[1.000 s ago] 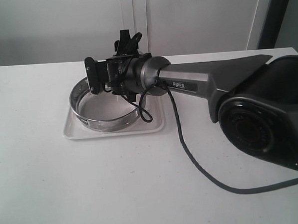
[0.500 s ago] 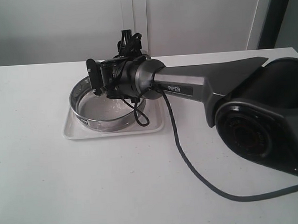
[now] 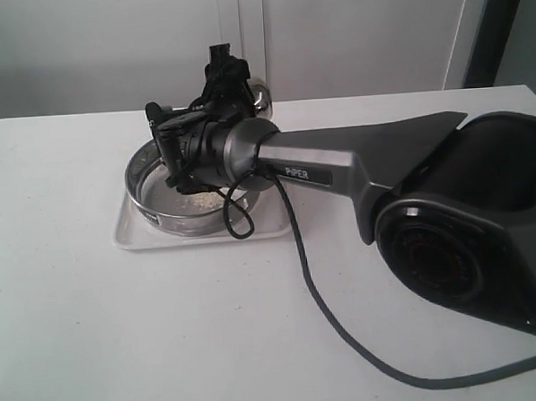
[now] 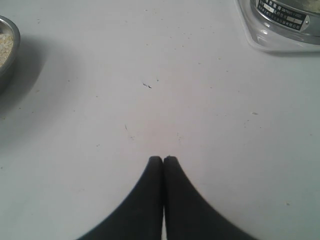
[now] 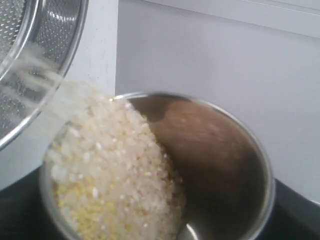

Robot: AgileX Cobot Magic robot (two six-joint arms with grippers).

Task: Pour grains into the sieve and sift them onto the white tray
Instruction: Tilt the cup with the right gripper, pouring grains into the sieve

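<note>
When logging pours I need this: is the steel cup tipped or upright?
Tipped: grains spill from the steel cup toward the sieve.

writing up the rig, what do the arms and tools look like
The right arm is a dark grey tapered shell with white PiPER lettering; a black cable loops from its wrist. The left tool shows two black curved fingers tapering to narrow tips.

Left gripper (image 4: pixel 163 159) seen with jaws pressed together above white table (image 4: pixel 160 90), steel bowl (image 4: pixel 12 62) of grains (image 4: pixel 4 47) cut off at one edge, corner of white tray (image 4: pixel 280 45) bearing labelled sieve (image 4: pixel 280 11) well apart from it.
</note>
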